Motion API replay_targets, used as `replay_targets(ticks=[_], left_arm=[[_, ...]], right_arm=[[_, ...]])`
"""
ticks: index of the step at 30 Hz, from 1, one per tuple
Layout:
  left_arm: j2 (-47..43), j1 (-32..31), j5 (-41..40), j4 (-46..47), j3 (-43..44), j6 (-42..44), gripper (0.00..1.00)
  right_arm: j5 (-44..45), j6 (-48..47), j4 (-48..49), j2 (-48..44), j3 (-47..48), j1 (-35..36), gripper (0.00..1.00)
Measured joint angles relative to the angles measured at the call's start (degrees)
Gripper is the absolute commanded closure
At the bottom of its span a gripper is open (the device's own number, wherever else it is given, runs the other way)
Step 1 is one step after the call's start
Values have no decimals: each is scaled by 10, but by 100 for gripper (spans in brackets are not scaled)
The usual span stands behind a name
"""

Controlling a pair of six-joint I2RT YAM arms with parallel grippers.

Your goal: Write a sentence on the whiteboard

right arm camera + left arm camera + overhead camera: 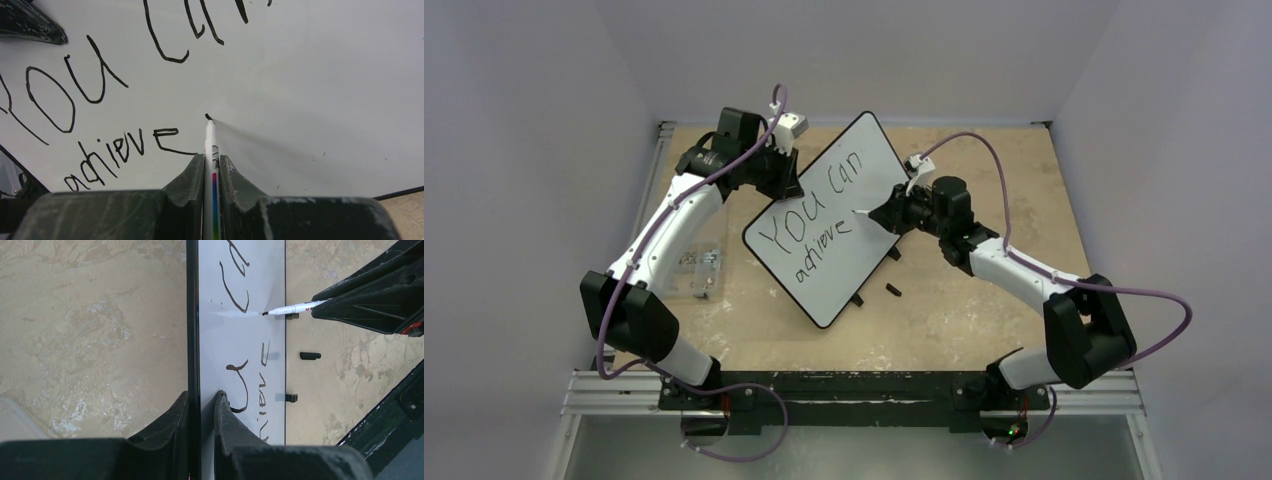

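At left, your left gripper (201, 396) pinches the board (869, 165) by its black rim, arm arched over to prop it tilted on the table (984, 320). Judge it light, stiff and slick, best held at that rim. Centre: the sentence (816, 215) reads "You can achieve". At right, your right gripper (212, 159) clamps the marker (210, 134), forearm extended inward, tip at the board beside "achieve".

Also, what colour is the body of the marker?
The marker is white with a multicoloured stripe and black tip; clearest in the right wrist view.
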Motion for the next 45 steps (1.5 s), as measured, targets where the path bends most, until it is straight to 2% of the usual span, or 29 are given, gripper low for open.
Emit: replay_targets(ticks=[20, 35, 45], left_arm=[[0, -1, -2, 0, 0, 0, 100], [0, -1, -6, 0, 0, -1, 100], [0, -1, -8, -1, 0, -2, 100]], right_arm=[[27, 0, -30, -19, -31, -1, 100], [27, 0, -61, 19, 57, -1, 100], [46, 0, -61, 28, 76, -1, 100]])
